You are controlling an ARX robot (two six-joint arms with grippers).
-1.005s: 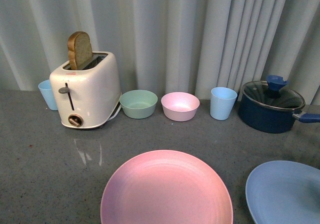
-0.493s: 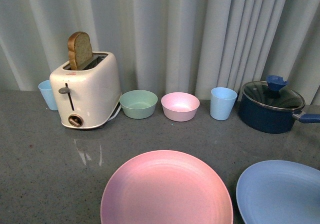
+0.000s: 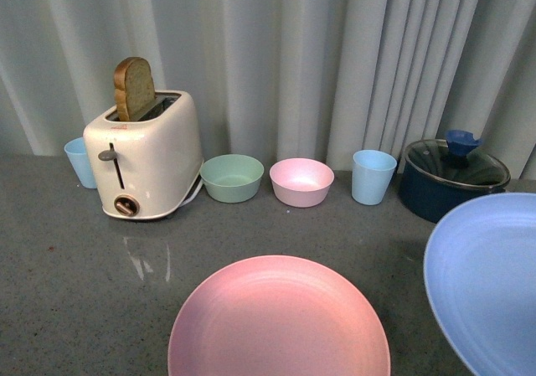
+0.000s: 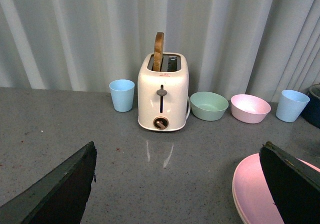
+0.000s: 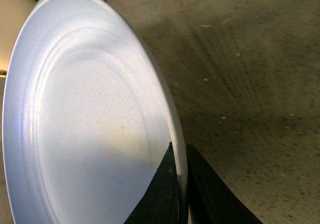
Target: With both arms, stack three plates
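The pink plate (image 3: 279, 317) lies flat on the grey counter at the front centre. It also shows in the left wrist view (image 4: 252, 189). The light blue plate (image 3: 490, 280) is lifted and tilted at the front right. My right gripper (image 5: 181, 156) is shut on its rim; the plate (image 5: 90, 114) fills the left half of that view. My left gripper (image 4: 177, 184) is open and empty over bare counter, to the left of the pink plate, with one of its fingers (image 4: 292, 184) over the plate's edge. The beige plate is out of view. Neither arm shows in the front view.
A white toaster (image 3: 146, 154) with a slice of bread stands at the back left, a light blue cup (image 3: 80, 160) beside it. A green bowl (image 3: 232, 176), a pink bowl (image 3: 301, 181), another blue cup (image 3: 373, 175) and a dark blue lidded pot (image 3: 448, 179) line the curtain.
The light blue plate has risen off the counter and tilted up, and now hides part of the pot. The pink plate has not moved.
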